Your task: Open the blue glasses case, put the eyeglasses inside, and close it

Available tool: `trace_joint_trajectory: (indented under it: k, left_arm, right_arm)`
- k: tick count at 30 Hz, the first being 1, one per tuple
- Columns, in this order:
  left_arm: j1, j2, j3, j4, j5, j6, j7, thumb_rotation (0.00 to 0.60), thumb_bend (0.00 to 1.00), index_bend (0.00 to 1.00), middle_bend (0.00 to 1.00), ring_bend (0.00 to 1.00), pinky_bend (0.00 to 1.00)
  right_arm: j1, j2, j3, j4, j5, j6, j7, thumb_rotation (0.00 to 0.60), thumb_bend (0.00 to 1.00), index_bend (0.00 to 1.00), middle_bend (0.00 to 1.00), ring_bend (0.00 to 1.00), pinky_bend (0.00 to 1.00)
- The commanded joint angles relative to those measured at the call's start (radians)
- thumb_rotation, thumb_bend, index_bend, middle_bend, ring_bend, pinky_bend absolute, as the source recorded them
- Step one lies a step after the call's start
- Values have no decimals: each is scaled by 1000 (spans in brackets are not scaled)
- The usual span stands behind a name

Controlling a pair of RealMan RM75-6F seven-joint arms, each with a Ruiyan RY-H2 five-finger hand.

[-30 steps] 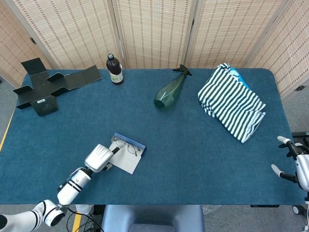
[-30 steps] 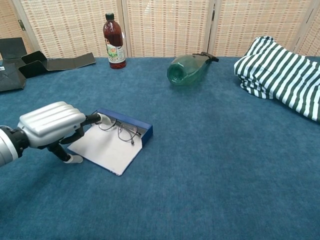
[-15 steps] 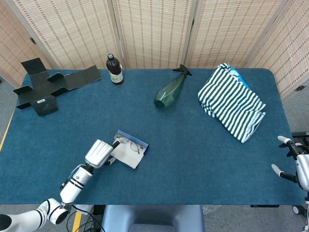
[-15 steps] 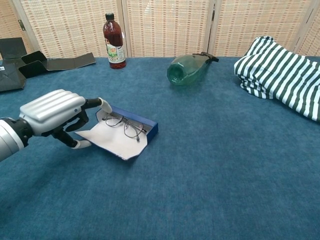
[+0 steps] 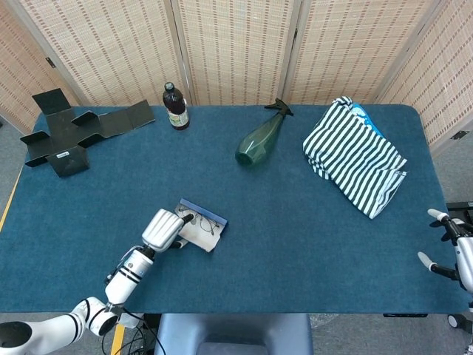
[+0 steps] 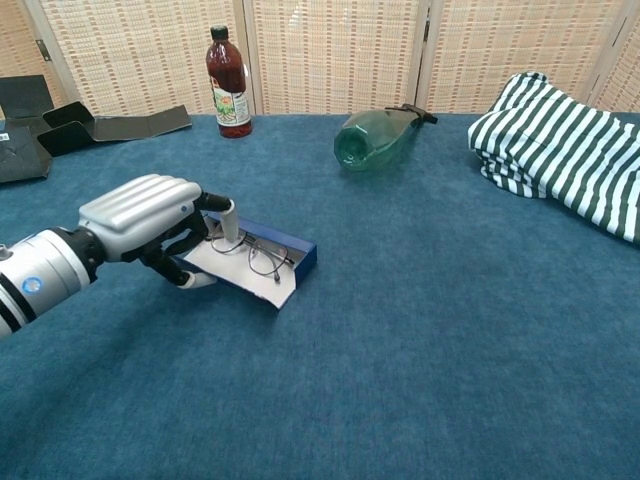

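The blue glasses case lies open left of the table's centre. Its white lid flap is tilted up off the cloth. The thin-framed eyeglasses lie inside it, against the blue wall. My left hand holds the lid's left edge, thumb beneath it and fingers curled over the top. My right hand hangs off the table's right edge, fingers apart and holding nothing; the chest view does not show it.
A dark bottle stands at the back. A green spray bottle lies on its side at back centre. A striped cloth sits back right, and folded black cardboard back left.
My left hand has moved right and up with the lid's edge, raising the white flap from flat to tilted. The case slid slightly right. The right hand stayed still.
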Motion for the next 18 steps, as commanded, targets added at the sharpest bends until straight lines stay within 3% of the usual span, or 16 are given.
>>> trace_joint_trajectory:
  k: [1,8,18]
  left_arm:
    - [-4,-6,2,7,-2,-4,9,600,293,513,921,976,1000]
    - [-4,15,16,-26,12,5,18,600,455,596,922,981,1000]
    - [7,69,43,-108,37,23,23,600,488,632,922,983,1000]
  right_arm:
    - [0,-1,0,5,1,-1,4,600,188,176,352,501,275]
    - [3,-8,1,18,1,-9,16,600,188,175,352,501,275]
    - [2,-12,0,25,0,-9,22,600,188,175,352,501,275]
